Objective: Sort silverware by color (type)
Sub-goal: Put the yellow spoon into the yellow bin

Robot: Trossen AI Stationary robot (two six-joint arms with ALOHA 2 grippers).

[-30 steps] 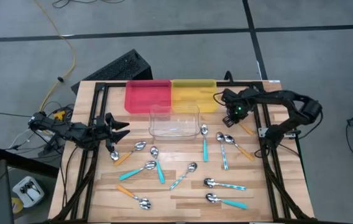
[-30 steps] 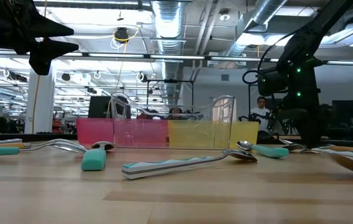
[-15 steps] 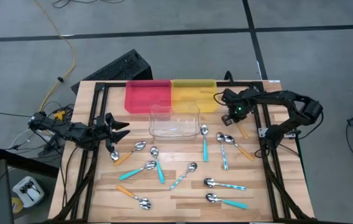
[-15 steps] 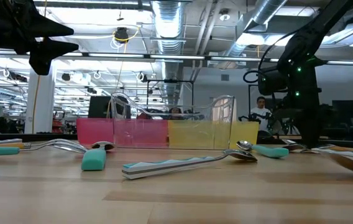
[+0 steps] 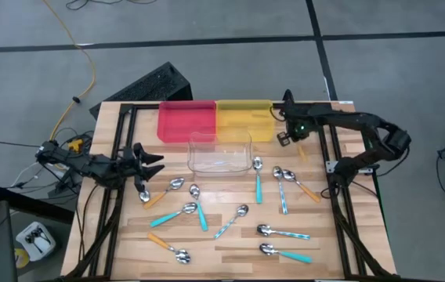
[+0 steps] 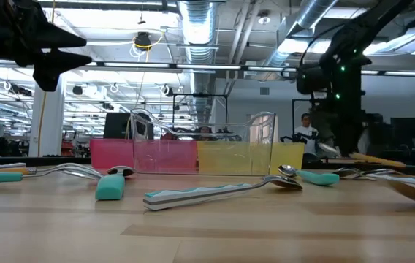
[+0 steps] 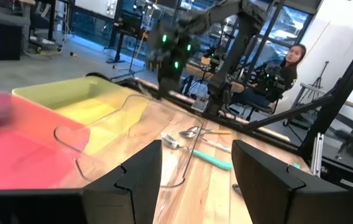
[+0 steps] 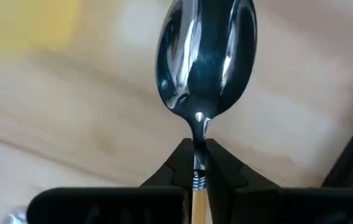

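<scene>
Several spoons with metal bowls lie flat on the wooden table point(image 5: 230, 270). Some have teal handles point(image 5: 258, 186) and some orange ones point(image 5: 158, 197). My right gripper point(image 5: 286, 138) hovers near the yellow tray's right end and is shut on an orange-handled spoon point(image 8: 204, 59). At the table's left side my left gripper point(image 5: 152, 160) hangs open and holds nothing; its fingers point(image 7: 136, 177) frame spoons on the table in the left wrist view. My right gripper pinches the spoon's thin metal neck point(image 8: 197, 134) between its two fingertips point(image 8: 178, 163), right where the orange handle point(image 8: 196, 208) begins. The fingers come from above, pointing steeply down. The bowl sticks out past the fingertips, and the spoon point(image 6: 372, 159) is off the table.
A red tray point(image 5: 185, 120) and a yellow tray point(image 5: 244, 117) stand side by side at the far edge, with a clear tray point(image 5: 220, 153) just in front of them. People sit in the room beyond the table point(image 7: 288, 59).
My right gripper has taken hold of an orange-handled spoon that lay at the far right. It has risen with the spoon, moving a little toward the far edge beside the yellow tray. The spoon has come off the table.
</scene>
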